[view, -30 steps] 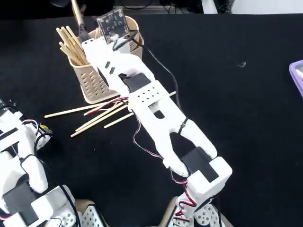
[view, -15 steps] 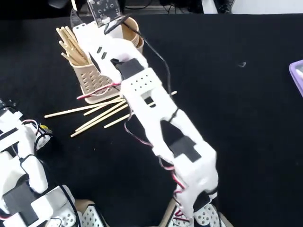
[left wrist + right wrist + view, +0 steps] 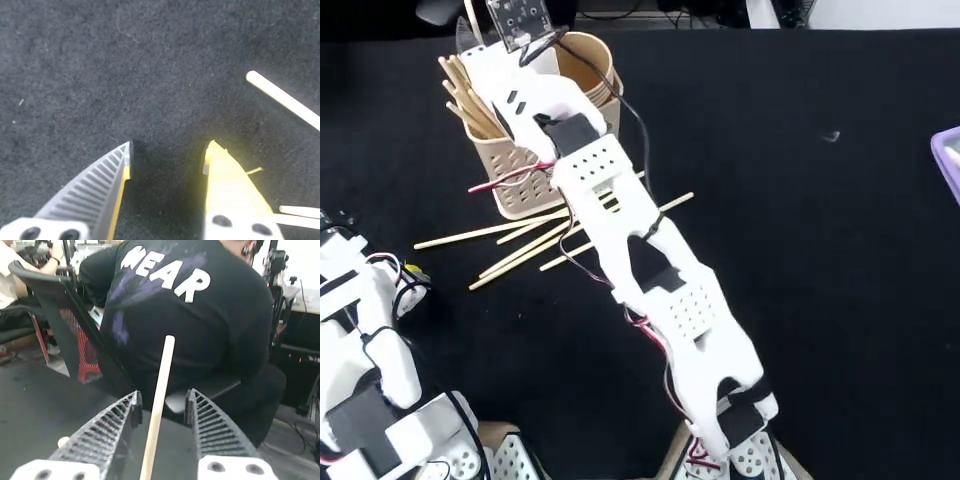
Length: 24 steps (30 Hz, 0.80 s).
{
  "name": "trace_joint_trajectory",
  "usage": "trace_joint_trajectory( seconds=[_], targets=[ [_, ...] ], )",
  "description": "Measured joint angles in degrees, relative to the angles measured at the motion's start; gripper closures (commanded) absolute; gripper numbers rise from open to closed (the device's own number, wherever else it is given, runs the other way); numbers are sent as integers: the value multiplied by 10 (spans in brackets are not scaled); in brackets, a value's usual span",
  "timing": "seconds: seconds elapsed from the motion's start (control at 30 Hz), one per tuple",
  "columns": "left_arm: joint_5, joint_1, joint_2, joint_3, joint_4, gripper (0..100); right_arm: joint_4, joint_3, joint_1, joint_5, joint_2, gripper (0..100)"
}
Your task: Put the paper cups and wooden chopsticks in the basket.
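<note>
My right gripper [image 3: 162, 409] is closing around a wooden chopstick [image 3: 159, 410] that sticks out past its tips. In the high view this arm [image 3: 620, 230] stretches across the table and over the beige basket [image 3: 520, 175], with the chopstick [image 3: 471, 16] above the basket's far side. Several chopsticks [image 3: 468, 98] and stacked paper cups [image 3: 592, 62] stand in the basket. Several loose chopsticks [image 3: 525, 245] lie on the black cloth in front of it. My left gripper [image 3: 167, 147] stands open just over the cloth, beside a chopstick end [image 3: 280, 97].
The left arm [image 3: 360, 340] is folded at the near left corner. A purple container's edge [image 3: 948, 160] shows at the far right. A person sits on a chair [image 3: 75, 325] beyond the table's far edge.
My right arm has stretched farther away and to the left over the basket, carrying the chopstick with it. The left arm has stayed where it was.
</note>
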Motion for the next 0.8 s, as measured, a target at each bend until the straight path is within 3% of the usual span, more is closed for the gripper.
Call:
trace_joint_trajectory(
  seconds=[0.17,0.43,0.7,0.8],
  targets=[
    [0,0,0,0,0,762,109,-89,0,0,21,992],
    [0,0,0,0,0,762,224,-249,-1,0,24,988],
    [0,0,0,0,0,762,420,-335,-1,0,14,985],
    [0,0,0,0,0,762,526,-335,4,0,-23,932]
  ],
)
